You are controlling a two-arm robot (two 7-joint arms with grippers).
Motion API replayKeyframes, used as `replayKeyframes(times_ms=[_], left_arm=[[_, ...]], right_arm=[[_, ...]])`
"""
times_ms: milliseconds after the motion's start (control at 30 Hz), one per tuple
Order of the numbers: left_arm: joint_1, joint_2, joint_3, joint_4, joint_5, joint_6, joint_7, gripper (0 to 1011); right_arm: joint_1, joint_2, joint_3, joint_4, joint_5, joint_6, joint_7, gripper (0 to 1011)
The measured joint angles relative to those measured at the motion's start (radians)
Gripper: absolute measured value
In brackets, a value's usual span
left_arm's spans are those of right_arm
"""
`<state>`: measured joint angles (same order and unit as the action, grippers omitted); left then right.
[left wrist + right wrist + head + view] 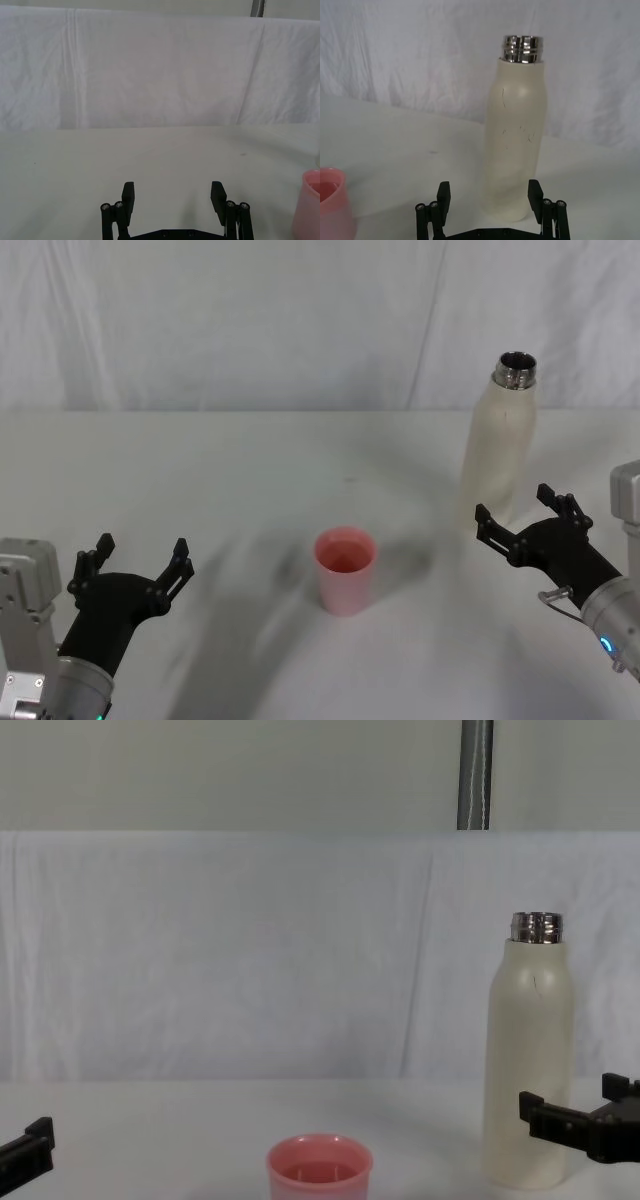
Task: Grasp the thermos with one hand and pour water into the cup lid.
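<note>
The right end effector sits at the lower right of the head view, its two black fingers spread apart and holding nothing. It hovers low over the desk, just beside the base of the thermos, which stands a little up and to the left of it in that frame. In the right wrist view the spread fingers frame the lower body of the thermos, which stands just beyond the fingertips; whether they touch it cannot be told. In the chest view the right end effector enters from the right edge, level with the lower part of the thermos.

The thermos is upright, cream-white, with an uncapped shiny steel neck at the top. It stands in the right part of the head view, near the white cloth backdrop.

The cup lid is a short pink cup, standing upright with its mouth up, at the lower centre of the head view, well apart from the thermos and to its lower left.

The left end effector rests at the lower left of the head view, fingers also spread and empty, well apart from the cup lid. In the left wrist view the cup lid shows at the lower right edge.
</note>
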<state>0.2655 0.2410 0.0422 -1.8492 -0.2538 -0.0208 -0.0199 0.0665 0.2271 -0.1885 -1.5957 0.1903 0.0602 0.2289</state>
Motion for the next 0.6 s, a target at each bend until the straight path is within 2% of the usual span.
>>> replayKeyframes(times_ms=[600], left_arm=[[0.000,0.000,0.000,0.000,0.000,0.000,0.000,1001]], right_arm=[[0.081,-0.034,-0.021,0.150,0.007,-0.028,0.000,1000]])
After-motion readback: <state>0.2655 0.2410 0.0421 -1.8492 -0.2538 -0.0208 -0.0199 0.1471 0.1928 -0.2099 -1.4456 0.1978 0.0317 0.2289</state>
